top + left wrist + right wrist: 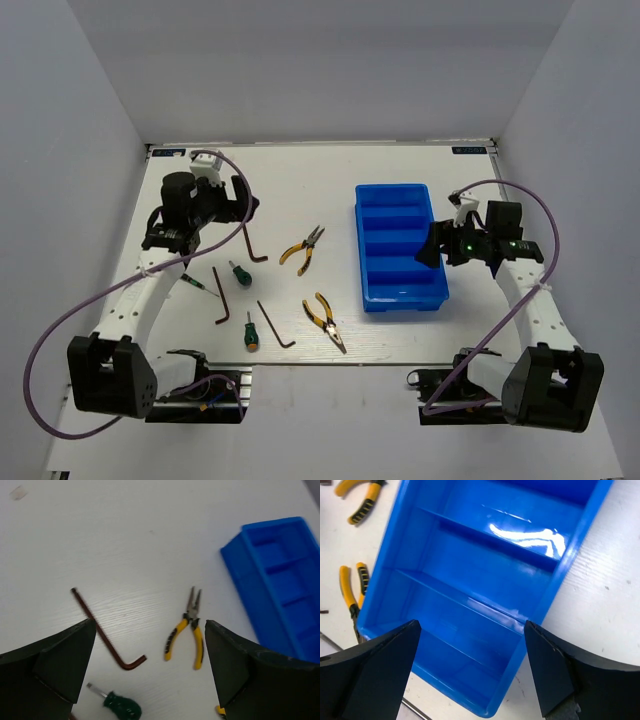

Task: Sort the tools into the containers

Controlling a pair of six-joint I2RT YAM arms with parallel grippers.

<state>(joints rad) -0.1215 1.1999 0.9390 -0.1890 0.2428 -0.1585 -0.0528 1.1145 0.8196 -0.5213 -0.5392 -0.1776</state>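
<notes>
The empty blue tray (400, 250) sits right of centre, four compartments crosswise. Two yellow-and-black pliers (302, 248) (325, 320), three dark hex keys (253, 243) (220, 295) (275, 325), two green-handled screwdrivers (240, 272) (249, 333) and a thin green-tipped screwdriver (200, 283) lie on the table left of it. My left gripper (245, 205) is open and empty above the far hex key (107, 635), with pliers (187, 630) and a screwdriver (120, 705) in its view. My right gripper (428, 248) is open and empty over the tray's (570, 555) right side.
White walls close in the table on the left, right and back. The table's front edge runs just below the nearest tools, with both arm bases in front of it. The right wrist view shows both pliers (362, 500) (352, 595) left of the tray.
</notes>
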